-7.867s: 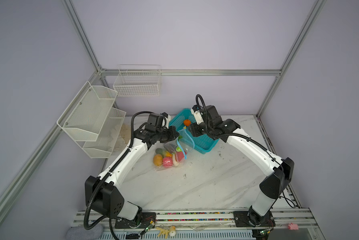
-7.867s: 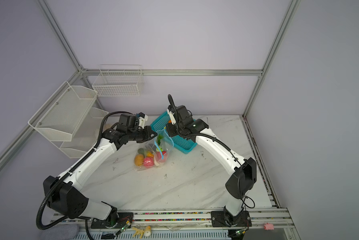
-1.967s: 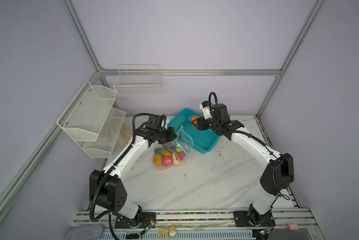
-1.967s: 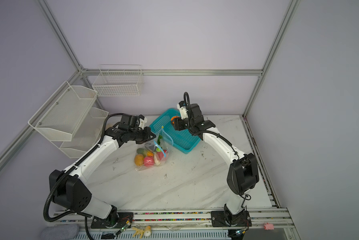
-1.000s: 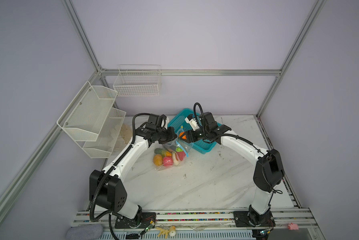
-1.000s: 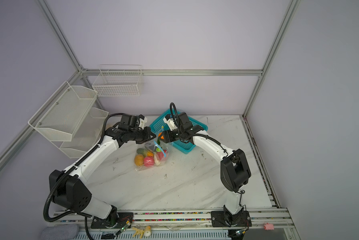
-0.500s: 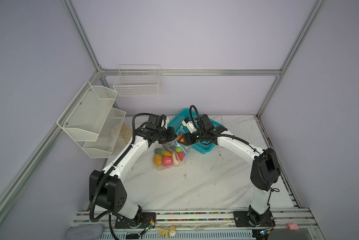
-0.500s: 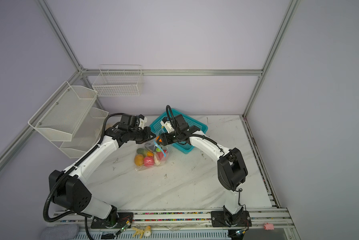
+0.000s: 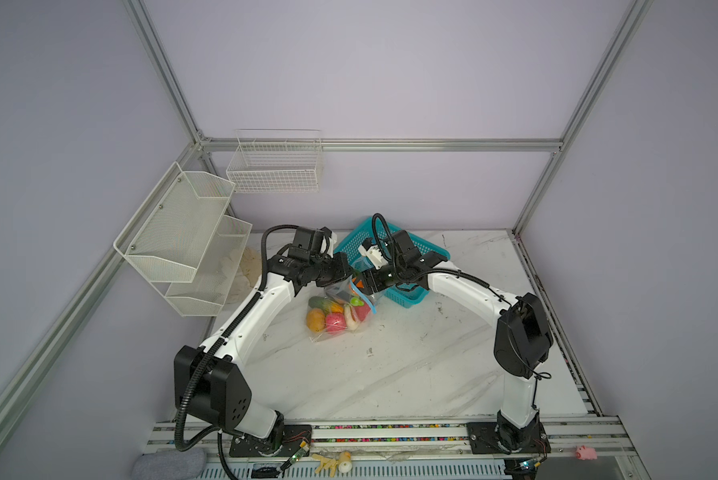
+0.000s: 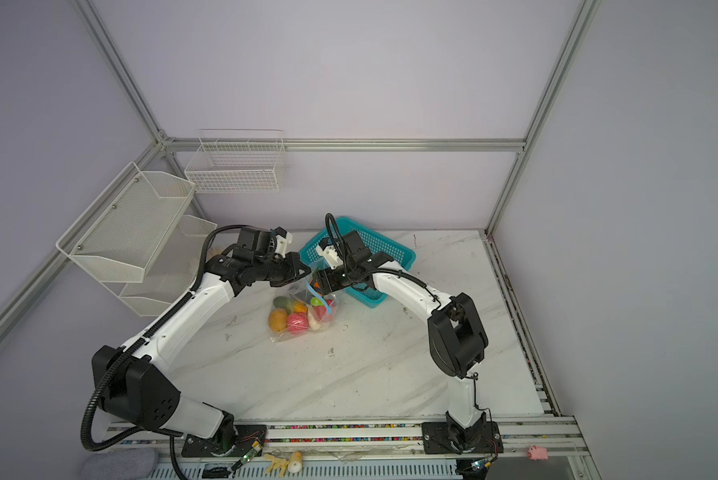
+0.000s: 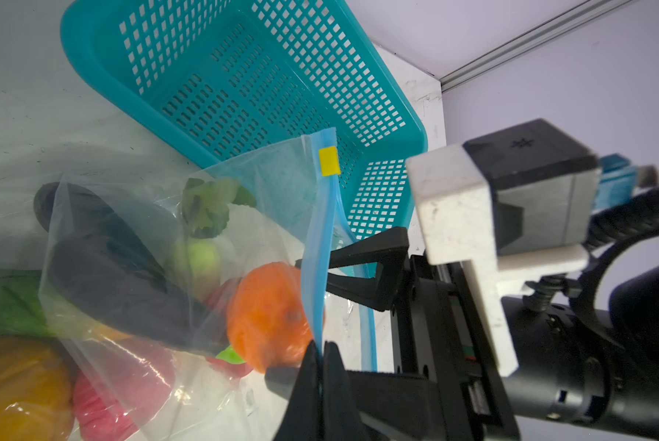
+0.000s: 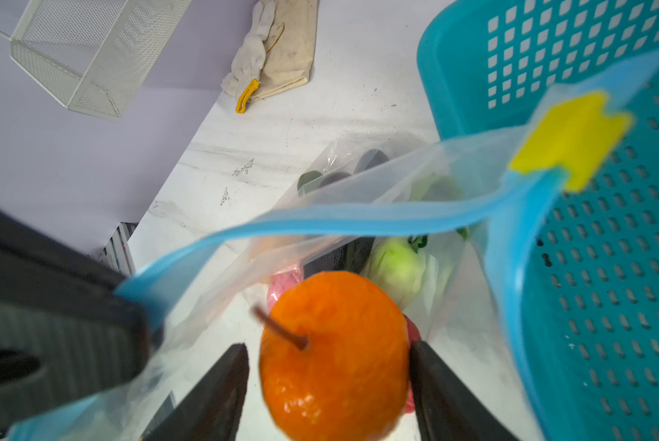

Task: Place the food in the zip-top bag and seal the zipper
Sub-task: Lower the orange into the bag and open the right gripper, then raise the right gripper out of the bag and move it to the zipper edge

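Note:
The clear zip-top bag lies on the marble table with several food pieces inside, among them a yellow-orange, a pink, a green and a dark purple one. My left gripper is shut on the light-blue zipper and holds the mouth up. The yellow slider sits at the strip's far end. My right gripper stands open inside the mouth. An orange fruit is between its fingers, with a gap on one side.
The teal perforated basket stands right behind the bag, against its mouth. White wire shelves hang at the left and a wire basket on the back wall. A glove and cloth lie at the table's left edge.
My right gripper brought the orange fruit from the basket to the bag's mouth, and its jaws have widened around it. The left gripper has kept its hold in place.

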